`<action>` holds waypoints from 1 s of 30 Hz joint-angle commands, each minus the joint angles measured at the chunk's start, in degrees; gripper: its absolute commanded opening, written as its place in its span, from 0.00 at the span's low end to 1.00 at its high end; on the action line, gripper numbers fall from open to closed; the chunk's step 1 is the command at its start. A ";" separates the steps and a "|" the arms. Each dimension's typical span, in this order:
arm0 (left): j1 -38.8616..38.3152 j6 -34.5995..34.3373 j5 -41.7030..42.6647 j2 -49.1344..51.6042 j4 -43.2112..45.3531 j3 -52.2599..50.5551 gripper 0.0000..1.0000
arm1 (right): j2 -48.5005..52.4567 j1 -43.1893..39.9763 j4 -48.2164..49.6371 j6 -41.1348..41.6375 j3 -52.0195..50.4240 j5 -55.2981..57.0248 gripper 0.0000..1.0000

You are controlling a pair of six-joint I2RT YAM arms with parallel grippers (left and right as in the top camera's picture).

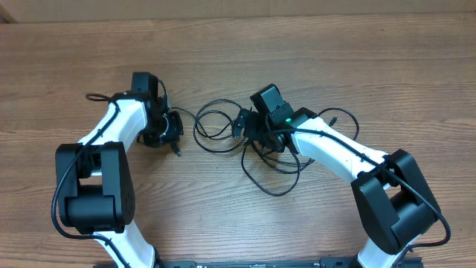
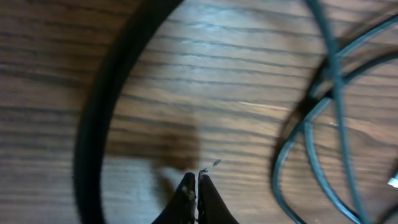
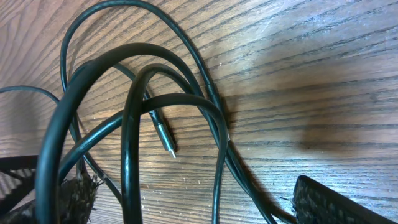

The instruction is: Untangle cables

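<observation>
The cables lie as a tangle of thin black loops in the middle of the wooden table. My left gripper sits at the tangle's left edge. In the left wrist view its fingertips are pressed together just above the wood with no cord visible between them. One blurred thick strand arcs to their left, and more loops lie to the right. My right gripper is over the tangle and open. Its gap straddles several strands, with a silver-tipped plug lying just ahead.
A small dark plug end lies just below the left gripper. The right arm stretches over the tangle's right side, hiding part of it. Bare wood table surrounds the cords.
</observation>
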 commanded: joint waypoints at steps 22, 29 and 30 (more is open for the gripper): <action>-0.13 -1.03 -3.08 -0.55 10.82 -7.61 0.10 | -0.04 0.11 0.31 -0.20 0.44 2.12 1.00; -0.20 -1.03 -3.08 -0.55 11.15 -7.63 0.09 | -0.04 0.11 0.28 -0.20 0.44 2.12 1.00; -0.20 -1.03 -3.08 -0.55 11.17 -7.63 0.09 | -0.04 0.11 0.28 -0.20 0.44 2.12 1.00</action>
